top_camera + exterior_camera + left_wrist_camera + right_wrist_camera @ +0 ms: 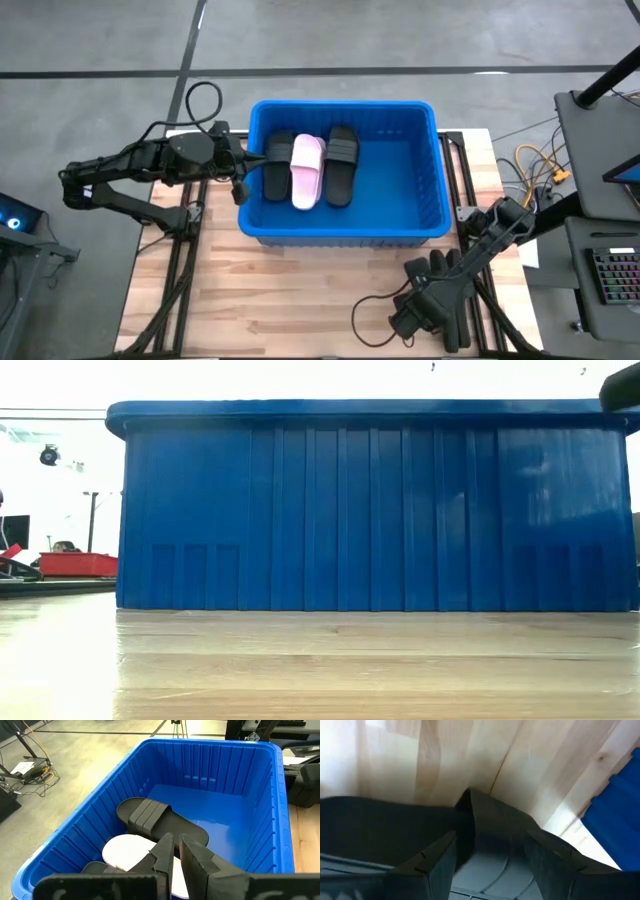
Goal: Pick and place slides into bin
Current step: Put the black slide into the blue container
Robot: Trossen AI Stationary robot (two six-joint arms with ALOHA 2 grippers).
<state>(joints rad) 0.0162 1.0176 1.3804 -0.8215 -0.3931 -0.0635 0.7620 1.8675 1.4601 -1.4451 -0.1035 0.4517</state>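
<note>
My left fingers (176, 851) hang nearly closed and empty over the bin's (430, 175) near wall; just beyond them the slides (308, 168) lie inside, pink between two black (dropped clear of the rim); my right fingers (487, 852) hang half open over a black slide on the tabletop (300, 290).

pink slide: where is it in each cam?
High view: pink slide lies in the blue bin, left part, between two black slides.
Low view: not visible; bin wall hides it.
Left wrist view: pale sole just beyond the left gripper.
Right wrist view: not in it.
Shared landmark: the blue bin.
</note>
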